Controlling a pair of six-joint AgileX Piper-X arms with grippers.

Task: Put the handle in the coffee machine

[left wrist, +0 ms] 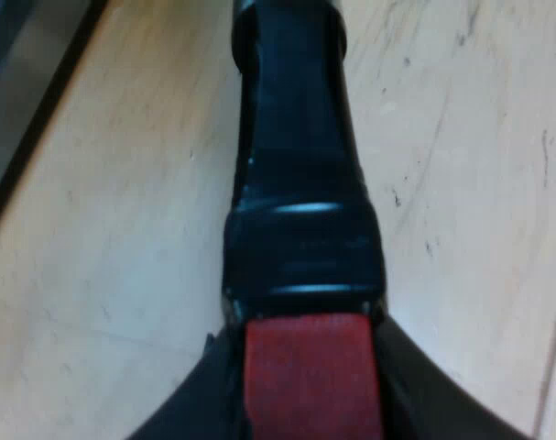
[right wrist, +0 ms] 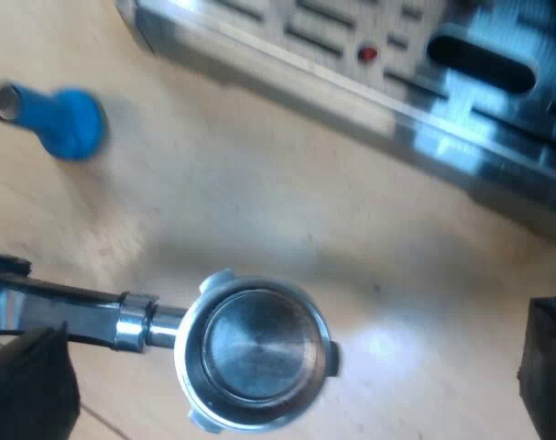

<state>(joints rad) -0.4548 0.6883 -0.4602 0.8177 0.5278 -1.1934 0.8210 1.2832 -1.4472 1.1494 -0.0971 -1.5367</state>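
Observation:
The holder's dark handle (left wrist: 300, 183) runs straight away from my left wrist camera over the wooden table. Its red end (left wrist: 312, 376) sits between the fingers of my left gripper (left wrist: 310, 403), which is shut on it. In the right wrist view the holder's round metal basket (right wrist: 255, 353) faces up and looks empty, with its metal neck (right wrist: 85, 316) leading off to the side. My right gripper (right wrist: 282, 380) is open above it, one finger (right wrist: 26, 390) by the neck and the other finger (right wrist: 545, 367) well past the basket. The basket casts a shadow on the table.
A blue tamper (right wrist: 62, 119) stands upright on the wooden table (right wrist: 259, 192). The espresso machine's slotted metal drip tray (right wrist: 369, 82), with a small red dot (right wrist: 367, 54), lies beyond the basket. A dark strip (left wrist: 30, 119) borders the table by the handle.

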